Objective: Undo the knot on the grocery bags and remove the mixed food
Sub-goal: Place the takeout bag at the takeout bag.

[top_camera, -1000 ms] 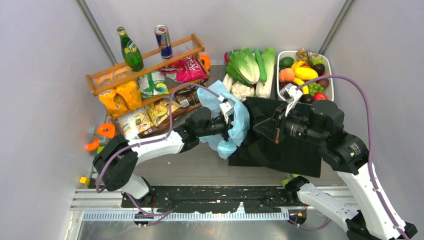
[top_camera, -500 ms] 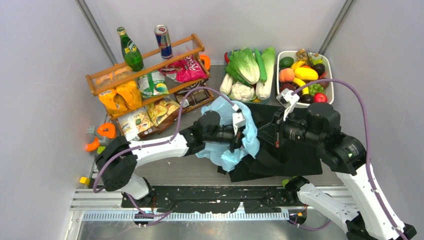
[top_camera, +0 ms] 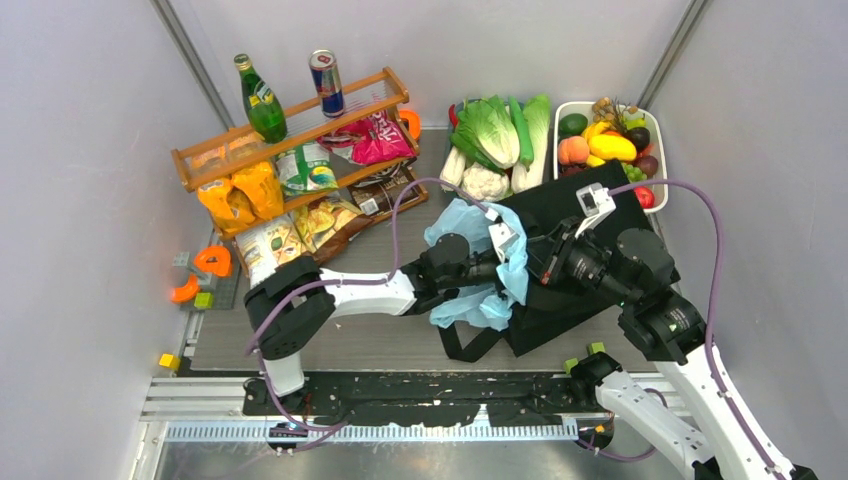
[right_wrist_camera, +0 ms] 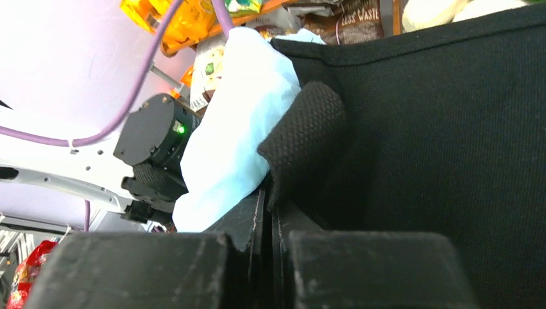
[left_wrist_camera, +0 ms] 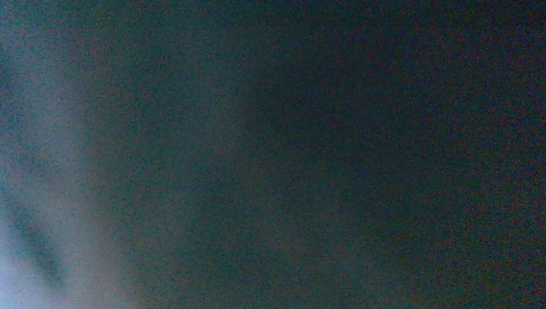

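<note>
The black fabric tote lies right of centre, one strap loop trailing toward the front. My right gripper is shut on a woven strap at the tote's rim; the jaws stand almost together. The light-blue plastic bag is draped over my left gripper, which reaches toward the tote's mouth. It also shows in the right wrist view. The left fingers are hidden, and the left wrist view is dark. No knot shows. Toy vegetables lie at the back.
A wooden rack at back left holds snack packets, a green bottle and a can. More packets lie in front of it. A white fruit tray stands at back right. Orange clips lie far left.
My left gripper moved right. The tote shifted right and back with the right gripper on its strap. The blue bag travelled right over my left gripper, and the left arm stretched out further.
</note>
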Motion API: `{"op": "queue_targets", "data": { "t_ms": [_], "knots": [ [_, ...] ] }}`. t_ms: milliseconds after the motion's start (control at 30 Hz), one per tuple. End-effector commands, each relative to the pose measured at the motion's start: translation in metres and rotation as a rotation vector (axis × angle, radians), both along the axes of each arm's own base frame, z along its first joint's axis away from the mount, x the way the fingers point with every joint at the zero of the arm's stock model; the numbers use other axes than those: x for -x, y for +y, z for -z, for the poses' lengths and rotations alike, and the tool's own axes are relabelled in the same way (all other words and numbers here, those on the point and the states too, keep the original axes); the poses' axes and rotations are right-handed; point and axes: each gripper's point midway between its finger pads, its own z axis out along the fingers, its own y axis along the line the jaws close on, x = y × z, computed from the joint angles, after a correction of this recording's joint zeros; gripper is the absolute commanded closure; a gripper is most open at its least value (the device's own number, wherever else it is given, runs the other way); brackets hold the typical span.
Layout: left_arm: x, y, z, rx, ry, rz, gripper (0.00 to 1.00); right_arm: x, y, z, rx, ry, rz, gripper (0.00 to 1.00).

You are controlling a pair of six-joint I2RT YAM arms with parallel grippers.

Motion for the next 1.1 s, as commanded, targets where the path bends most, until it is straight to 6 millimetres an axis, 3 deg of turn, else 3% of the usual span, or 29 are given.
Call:
{"op": "queue_targets", "data": {
  "t_ms": [0,333,433,633,1067],
  "knots": [
    [-0.011,-0.016,-0.002,0.069,-0.041,-0.113,1.00,0.047,0.024,-0.110,-0.247,-0.274,-0.252,0.95],
    [-0.012,0.026,0.004,0.134,-0.059,-0.224,1.00,0.049,0.002,-0.126,-0.186,-0.342,-0.151,0.95],
    [-0.009,0.026,0.015,0.099,-0.058,-0.207,1.00,0.052,0.001,-0.130,-0.191,-0.348,-0.155,0.95],
    [-0.003,0.003,0.017,0.034,-0.082,-0.145,1.00,0.055,0.014,-0.121,-0.211,-0.289,-0.229,0.95],
    [-0.018,-0.066,-0.019,0.007,-0.193,-0.061,1.00,0.059,0.035,-0.095,-0.243,-0.175,-0.351,0.95]
  ]
}}
